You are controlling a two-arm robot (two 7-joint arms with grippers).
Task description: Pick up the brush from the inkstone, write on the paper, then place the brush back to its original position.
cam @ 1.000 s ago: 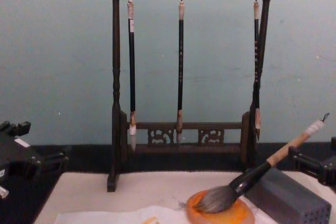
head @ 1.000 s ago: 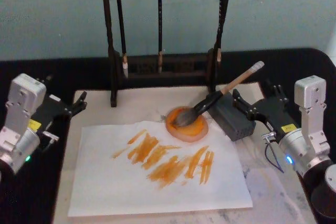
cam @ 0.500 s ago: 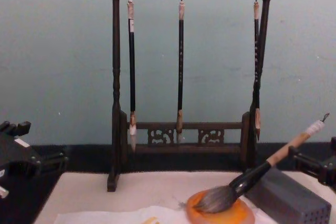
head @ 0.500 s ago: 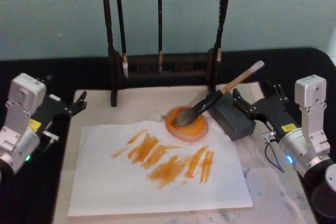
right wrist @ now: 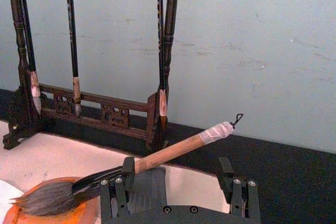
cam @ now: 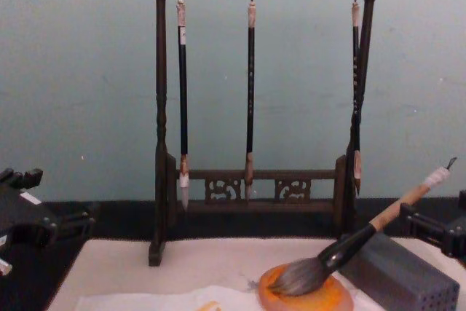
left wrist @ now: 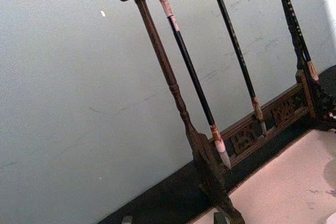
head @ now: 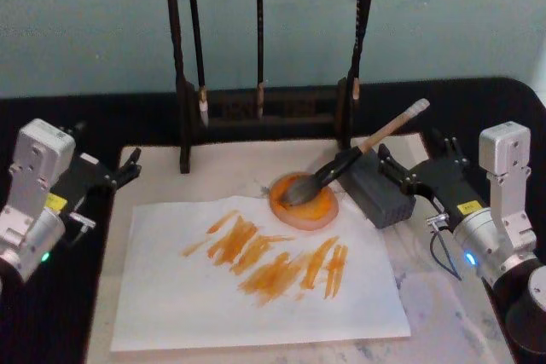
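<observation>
The brush [head: 350, 159] lies with its grey bristles in the round orange inkstone [head: 320, 213], and its tan handle slants up to the right over a grey perforated block [head: 381, 195]. The white paper [head: 256, 296] in front of the inkstone carries several orange strokes. My right gripper [head: 410, 148] stands open just right of the block, close to the handle's white-wrapped end but apart from it. In the right wrist view the brush [right wrist: 168, 153] lies just beyond that open gripper [right wrist: 176, 177]. My left gripper [head: 122, 170] sits open at the mat's left edge, holding nothing.
A dark wooden stand [head: 256, 112] with three thin hanging brushes rises behind the inkstone. An off-white felt mat [head: 444, 313] lies under the paper on a black tabletop [head: 478, 100]. A teal wall closes the back.
</observation>
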